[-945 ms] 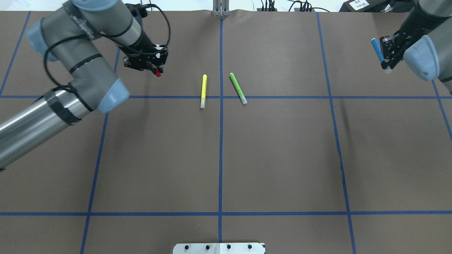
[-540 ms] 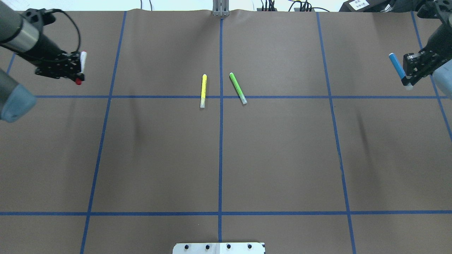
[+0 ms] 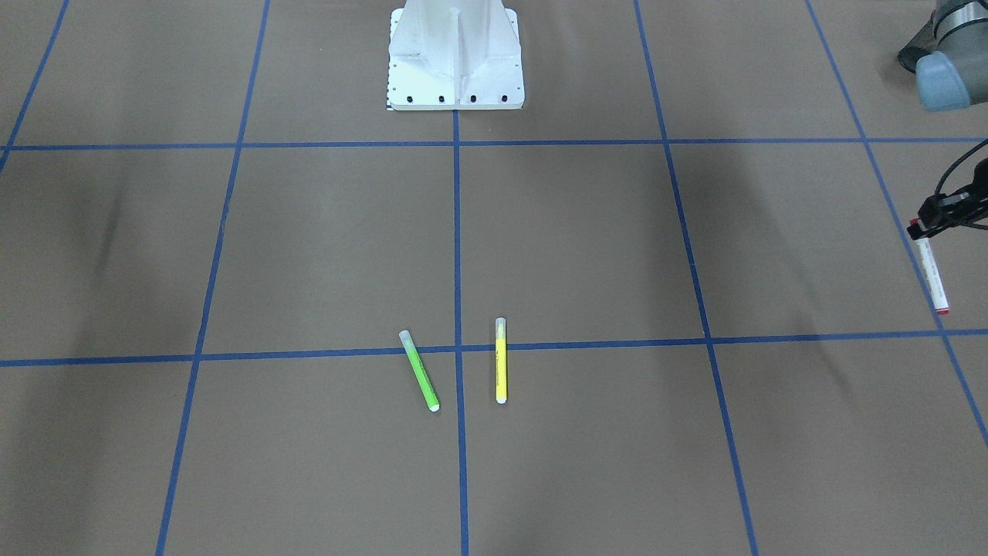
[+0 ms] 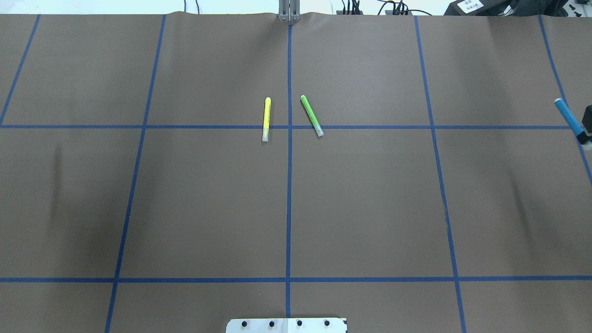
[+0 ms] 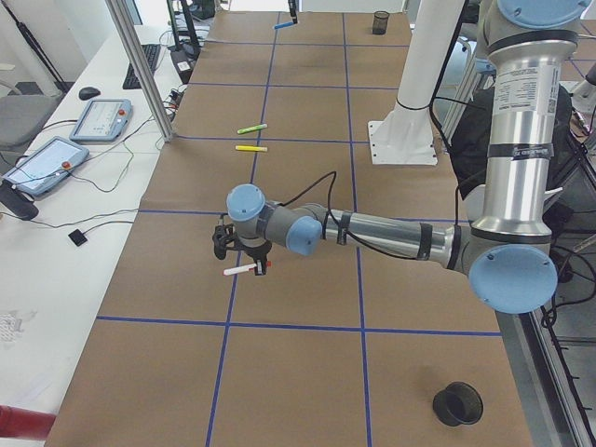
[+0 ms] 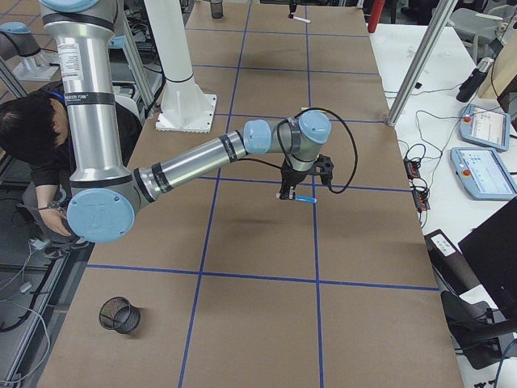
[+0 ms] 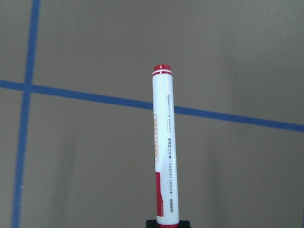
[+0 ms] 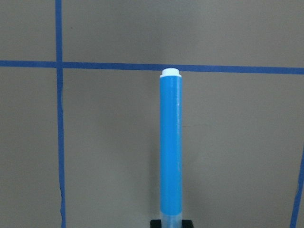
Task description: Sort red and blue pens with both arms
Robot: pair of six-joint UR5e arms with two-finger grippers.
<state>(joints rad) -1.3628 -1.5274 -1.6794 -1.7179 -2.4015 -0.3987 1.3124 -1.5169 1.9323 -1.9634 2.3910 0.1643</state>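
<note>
Logged red pen (image 7: 163,147) pinched by one end in left end effector (image 5: 245,259), held off the table (image 4: 370,208) toward its left end. Logged blue pen (image 8: 171,142) clamped likewise in right end effector (image 6: 299,191), toward the right end. Judged pick-up done for both; release left, possibly into black cup (image 5: 457,403) and mesh cup (image 6: 119,314). Found yellow highlighter (image 4: 267,119) and green highlighter (image 4: 311,115) lying mid-table, apart. Noted brown paper, blue tape grid; side bench with tablets (image 5: 102,119); a person (image 6: 32,129) by the robot base.
</note>
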